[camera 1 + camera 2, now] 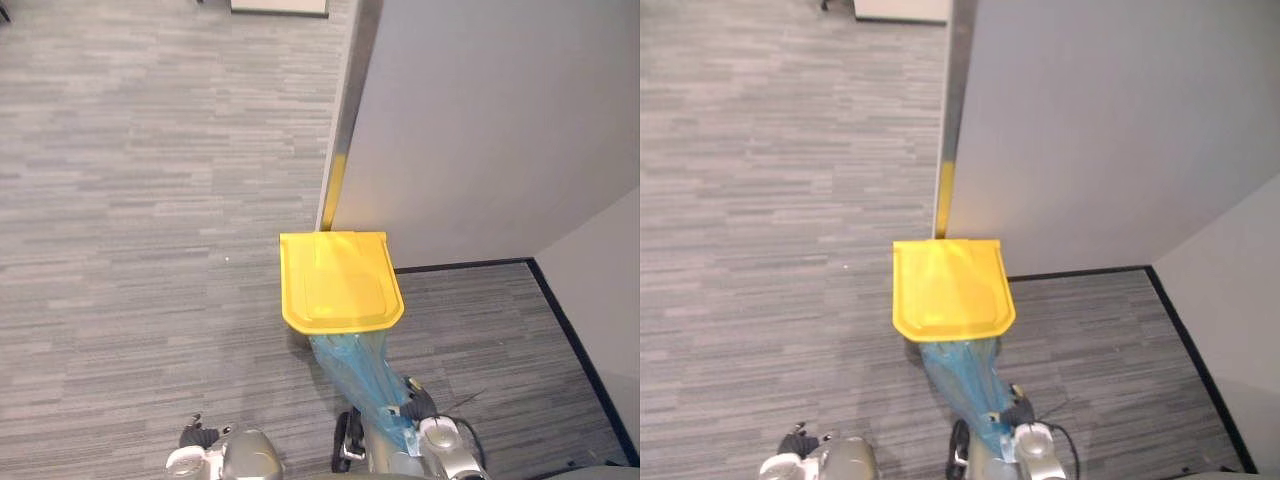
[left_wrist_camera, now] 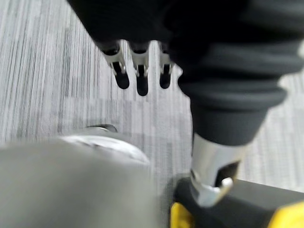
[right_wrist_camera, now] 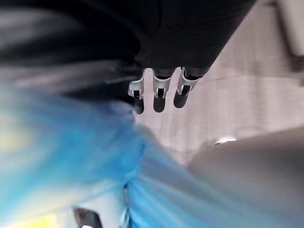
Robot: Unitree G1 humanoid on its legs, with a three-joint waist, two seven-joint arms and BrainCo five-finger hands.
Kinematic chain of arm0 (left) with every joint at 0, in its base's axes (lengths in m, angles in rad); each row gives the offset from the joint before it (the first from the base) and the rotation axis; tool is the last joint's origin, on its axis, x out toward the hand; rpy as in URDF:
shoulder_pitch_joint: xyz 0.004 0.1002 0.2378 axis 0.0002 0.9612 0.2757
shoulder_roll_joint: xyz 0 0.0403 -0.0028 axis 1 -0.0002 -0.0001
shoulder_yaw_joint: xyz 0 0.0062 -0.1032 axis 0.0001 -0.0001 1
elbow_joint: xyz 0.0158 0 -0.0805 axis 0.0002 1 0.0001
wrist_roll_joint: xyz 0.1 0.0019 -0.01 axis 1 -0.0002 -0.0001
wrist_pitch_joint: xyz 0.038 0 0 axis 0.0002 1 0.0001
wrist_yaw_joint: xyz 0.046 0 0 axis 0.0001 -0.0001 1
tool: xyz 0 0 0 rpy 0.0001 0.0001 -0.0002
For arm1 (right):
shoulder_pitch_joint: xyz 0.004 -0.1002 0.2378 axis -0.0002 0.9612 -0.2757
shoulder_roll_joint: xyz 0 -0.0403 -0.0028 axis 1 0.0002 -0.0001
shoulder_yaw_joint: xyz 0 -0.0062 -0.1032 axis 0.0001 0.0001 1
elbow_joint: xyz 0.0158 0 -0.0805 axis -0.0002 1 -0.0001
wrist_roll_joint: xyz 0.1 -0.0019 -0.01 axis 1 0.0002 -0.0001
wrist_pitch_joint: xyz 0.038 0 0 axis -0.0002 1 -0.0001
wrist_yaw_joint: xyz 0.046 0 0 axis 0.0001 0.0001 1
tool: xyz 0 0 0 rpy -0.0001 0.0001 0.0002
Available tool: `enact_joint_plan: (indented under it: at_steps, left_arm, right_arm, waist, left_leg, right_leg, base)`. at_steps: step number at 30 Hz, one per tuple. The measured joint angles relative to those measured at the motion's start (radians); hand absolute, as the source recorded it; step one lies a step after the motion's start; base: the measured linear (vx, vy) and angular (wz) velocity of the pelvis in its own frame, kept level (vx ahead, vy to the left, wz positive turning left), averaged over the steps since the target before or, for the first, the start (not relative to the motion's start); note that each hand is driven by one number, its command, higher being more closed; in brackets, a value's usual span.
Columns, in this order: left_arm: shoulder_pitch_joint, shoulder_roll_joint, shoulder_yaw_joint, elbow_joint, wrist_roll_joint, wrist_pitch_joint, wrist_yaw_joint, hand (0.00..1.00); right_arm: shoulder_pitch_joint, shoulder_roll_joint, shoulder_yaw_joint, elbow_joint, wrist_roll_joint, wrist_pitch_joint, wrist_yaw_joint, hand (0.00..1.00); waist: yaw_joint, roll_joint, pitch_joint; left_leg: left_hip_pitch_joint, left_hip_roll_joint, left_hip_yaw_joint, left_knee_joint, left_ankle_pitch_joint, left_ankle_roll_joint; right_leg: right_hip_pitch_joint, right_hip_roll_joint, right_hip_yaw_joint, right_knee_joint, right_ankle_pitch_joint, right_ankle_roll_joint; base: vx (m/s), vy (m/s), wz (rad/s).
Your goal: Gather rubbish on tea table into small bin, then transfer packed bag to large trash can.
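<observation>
The large trash can stands against the grey wall with its yellow lid point(image 1: 340, 280) down. A blue plastic bag point(image 1: 355, 365) stretches from below the lid's front edge to my right hand point(image 1: 418, 402), which is low and just right of the can. In the right wrist view the fingers point(image 3: 159, 90) stand open beside the blue bag point(image 3: 71, 156), which bulges beneath the hand. My left hand point(image 1: 198, 436) hangs low to the left of the can, its fingers point(image 2: 141, 71) relaxed over the carpet and holding nothing.
A grey partition wall point(image 1: 480, 130) rises behind the can, with a metal post point(image 1: 335, 180) marked yellow at its corner. A second wall and black skirting point(image 1: 460, 266) close off the right. Grey striped carpet point(image 1: 130, 230) spreads wide to the left.
</observation>
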Motion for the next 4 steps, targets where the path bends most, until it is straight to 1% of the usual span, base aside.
enact_joint_plan:
  at_steps: [1,3,4]
  left_arm:
    - [0.003,-0.013,0.000,0.004,-0.002,-0.003,-0.001,0.00]
    - [0.007,-0.024,-0.001,0.006,-0.003,-0.006,-0.006,0.00]
    - [0.007,-0.024,0.000,0.008,-0.004,-0.007,-0.006,0.00]
  right_arm:
    - [-0.001,-0.003,-0.020,0.015,0.001,0.004,0.000,0.00]
    - [-0.001,-0.003,-0.045,0.020,0.002,0.011,0.000,0.00]
    - [-0.001,-0.002,-0.047,0.021,0.003,0.011,0.000,0.00]
  waist:
    - [-0.001,0.017,-0.014]
    - [-0.005,0.031,-0.023]
    - [-0.005,0.031,-0.024]
  left_leg:
    - [0.017,-0.004,-0.001,-0.040,0.021,0.011]
    - [0.042,-0.015,-0.014,-0.078,0.032,0.027]
    - [0.049,-0.015,-0.015,-0.083,0.033,0.028]
  right_leg:
    - [0.013,0.009,0.002,-0.034,0.011,0.009]
    - [0.038,0.019,0.008,-0.078,0.031,0.018]
    - [0.048,0.023,0.009,-0.096,0.039,0.022]
  base:
    - [-0.06,-0.023,-0.15]
    - [-0.03,0.014,-0.12]
    - [-0.02,0.023,-0.09]
